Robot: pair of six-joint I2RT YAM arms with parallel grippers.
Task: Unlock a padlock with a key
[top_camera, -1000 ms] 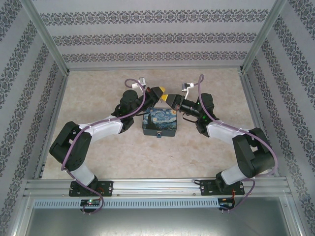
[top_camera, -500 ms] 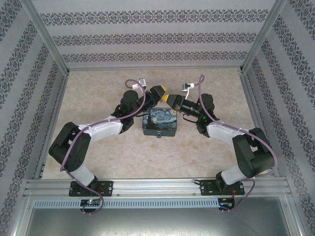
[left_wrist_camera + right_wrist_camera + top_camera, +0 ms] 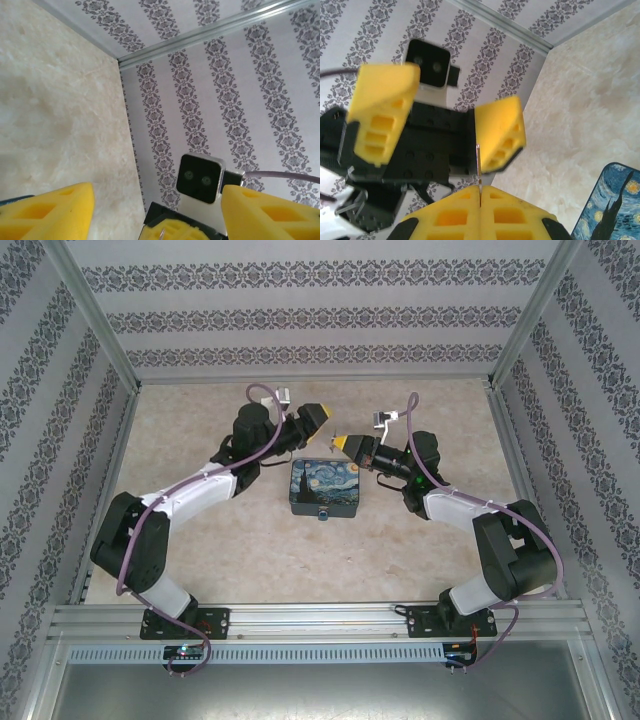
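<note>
The box [image 3: 323, 488], its lid printed with a blue night sky, lies flat on the table between the arms; its corner also shows in the right wrist view. My right gripper [image 3: 345, 443] hovers just beyond its far edge, shut on the key. The key's thin metal blade [image 3: 478, 165] sticks out from the shut right gripper [image 3: 480, 192]; its head is hidden between the pads. My left gripper [image 3: 315, 418] faces it from the left, open with nothing in it. Seen from the right wrist, the left gripper [image 3: 440, 120] has its jaws wide apart around the blade tip.
A small blue piece [image 3: 323, 515] sits at the box's near edge. Patterned walls [image 3: 320, 315] and metal rails enclose the marble table [image 3: 270, 550]. The right wrist's camera [image 3: 200, 178] shows between the left gripper's yellow fingers [image 3: 65, 210].
The left gripper opened, let go of the key and drew back to the left. The right gripper stayed shut on the key and shifted slightly.
</note>
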